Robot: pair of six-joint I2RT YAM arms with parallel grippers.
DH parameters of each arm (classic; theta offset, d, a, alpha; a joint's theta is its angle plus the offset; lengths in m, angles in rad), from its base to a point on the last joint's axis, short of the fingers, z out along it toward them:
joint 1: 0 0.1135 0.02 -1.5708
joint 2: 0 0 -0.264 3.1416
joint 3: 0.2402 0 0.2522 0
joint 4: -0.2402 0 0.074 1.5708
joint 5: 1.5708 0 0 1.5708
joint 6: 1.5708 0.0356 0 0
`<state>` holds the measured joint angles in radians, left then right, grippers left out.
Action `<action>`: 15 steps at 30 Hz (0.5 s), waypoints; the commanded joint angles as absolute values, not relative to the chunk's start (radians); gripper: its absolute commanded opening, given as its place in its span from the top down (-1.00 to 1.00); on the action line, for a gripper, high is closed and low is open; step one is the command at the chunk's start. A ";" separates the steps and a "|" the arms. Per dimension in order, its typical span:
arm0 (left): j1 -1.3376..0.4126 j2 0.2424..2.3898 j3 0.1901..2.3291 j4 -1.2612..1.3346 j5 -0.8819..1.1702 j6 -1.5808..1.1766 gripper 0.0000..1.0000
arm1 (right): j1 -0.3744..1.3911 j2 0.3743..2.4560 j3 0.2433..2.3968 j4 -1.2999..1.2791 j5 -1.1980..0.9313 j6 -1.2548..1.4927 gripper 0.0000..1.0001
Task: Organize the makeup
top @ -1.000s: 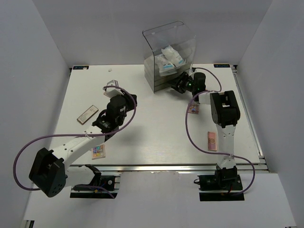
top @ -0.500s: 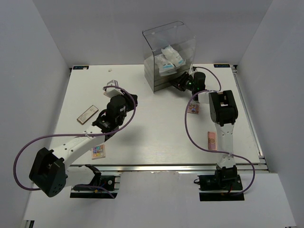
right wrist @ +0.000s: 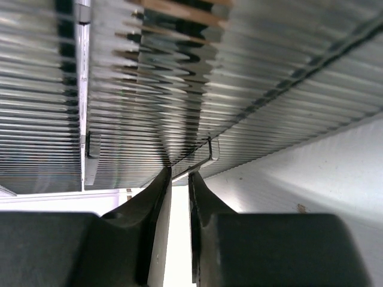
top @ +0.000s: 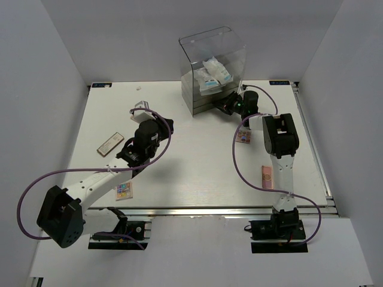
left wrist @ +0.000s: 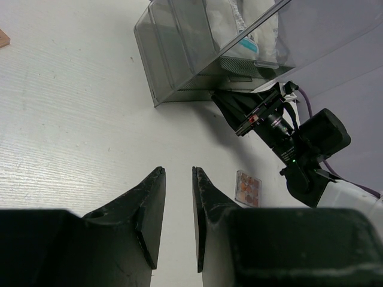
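The fixed overhead camera looks down from above and behind my bases, taking in the whole white table (top: pixel 197 167) out to the tall clear acrylic box with drawers (top: pixel 212 66) at the far edge. My left wrist camera looks low across the table toward the far right. It shares that box (left wrist: pixel 191 54) and my right gripper (left wrist: pixel 226 103) with the overhead view. My right wrist camera sits very close to the box's ribbed drawer front (right wrist: pixel 179 78), which fills most of its frame.

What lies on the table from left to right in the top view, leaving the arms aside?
tan palette → square palette → clear box → small pink palette → long pink palette
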<state>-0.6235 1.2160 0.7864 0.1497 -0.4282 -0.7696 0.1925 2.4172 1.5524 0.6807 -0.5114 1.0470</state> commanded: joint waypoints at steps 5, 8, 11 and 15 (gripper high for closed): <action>-0.620 1.198 0.816 0.153 -0.417 -0.785 0.30 | 0.187 2.399 1.514 0.749 -0.439 1.060 1.00; -0.618 1.190 0.811 0.155 -0.419 -0.785 0.31 | 0.184 2.376 1.479 0.752 -0.446 1.068 1.00; -0.618 1.180 0.799 0.156 -0.426 -0.787 0.31 | 0.179 2.341 1.415 0.770 -0.459 1.069 1.00; -0.620 1.157 0.779 0.152 -0.439 -0.801 0.30 | 0.163 2.274 1.295 0.811 -0.498 1.075 1.00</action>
